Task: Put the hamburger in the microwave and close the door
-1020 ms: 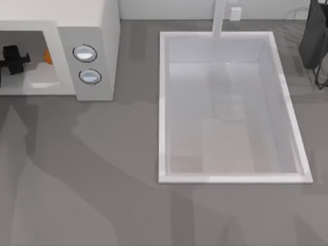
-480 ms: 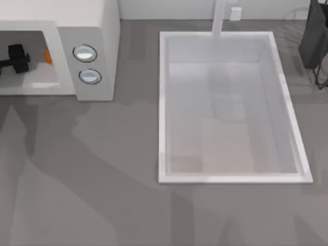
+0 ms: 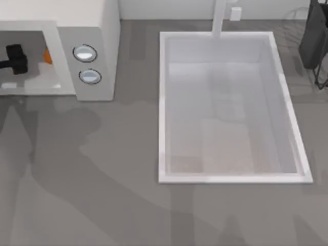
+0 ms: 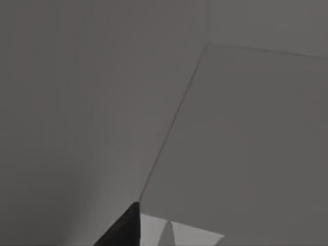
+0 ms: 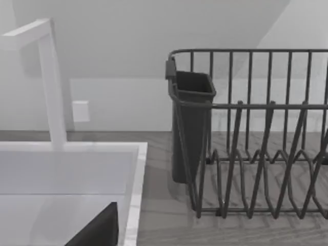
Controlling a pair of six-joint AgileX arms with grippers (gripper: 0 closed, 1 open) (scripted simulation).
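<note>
— Grey countertop [image 3: 102, 179] runs under everything, with a white sink [image 3: 164, 102] set into the middle and its faucet [image 3: 219, 18] at the back edge. What sits on the left?

— Off-white microwave [image 3: 97, 20], at the top view's far left, two round knobs [image 3: 85, 53] stacked on its side panel, front cavity open toward the counter. The door cannot be made out.

— And the hamburger?

— Hamburger [image 3: 47, 56] is an orange sliver inside the cavity, close to the wall beside the knob panel.

— Where is the left gripper?

— Left gripper [image 3: 15, 53] is inside the cavity, a dark shape just beside the hamburger, apart from it. How wide its fingers stand, I cannot tell. Its wrist view looks at plain grey inner walls.

— The right arm?

— Parked; its wrist view faces a dark dish rack [image 5: 256, 154] with a cutlery holder [image 5: 189, 128], beside the sink's rim.
</note>
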